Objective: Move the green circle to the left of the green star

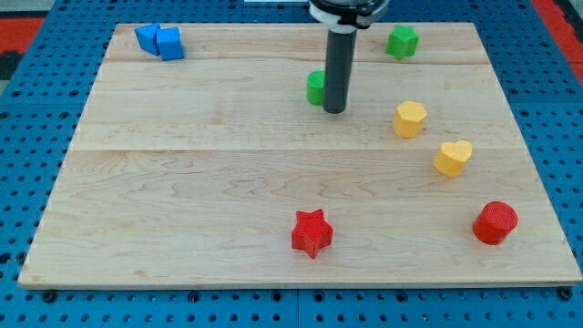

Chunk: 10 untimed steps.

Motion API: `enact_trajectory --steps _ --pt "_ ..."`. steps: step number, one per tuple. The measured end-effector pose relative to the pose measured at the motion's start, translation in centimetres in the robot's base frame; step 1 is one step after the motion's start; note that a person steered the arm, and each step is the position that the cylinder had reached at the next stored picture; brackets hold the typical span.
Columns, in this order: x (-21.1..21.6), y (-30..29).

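The green circle point(315, 87) sits near the view's top centre, partly hidden behind my rod. My tip point(334, 110) rests on the board just to the right of and slightly below the green circle, touching or nearly touching it. The green star point(402, 42) sits near the view's top edge, up and to the right of the circle and the tip.
Two blue blocks point(159, 41) sit together at the view's top left. A yellow hexagon point(410, 119) and a yellow heart point(452, 158) lie at the right. A red circle point(495, 223) is at the lower right, a red star point(311, 233) at bottom centre. The wooden board point(182, 182) ends on all sides.
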State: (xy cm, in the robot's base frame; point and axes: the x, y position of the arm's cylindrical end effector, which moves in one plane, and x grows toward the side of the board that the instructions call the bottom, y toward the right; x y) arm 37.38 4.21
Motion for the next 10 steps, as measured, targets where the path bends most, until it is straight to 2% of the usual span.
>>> enact_trajectory --steps 1,2,3,4,5,6,8,9,10 --pt "-2.6 -1.7" --pt "-6.1 2.4" --pt "-7.6 5.0" --pt "-4.7 2.1" --pt "-4.1 -2.6" --pt "-7.2 -2.2" --pt "-9.9 7.3" --pt "-10.4 8.8" --pt "-9.8 4.3"
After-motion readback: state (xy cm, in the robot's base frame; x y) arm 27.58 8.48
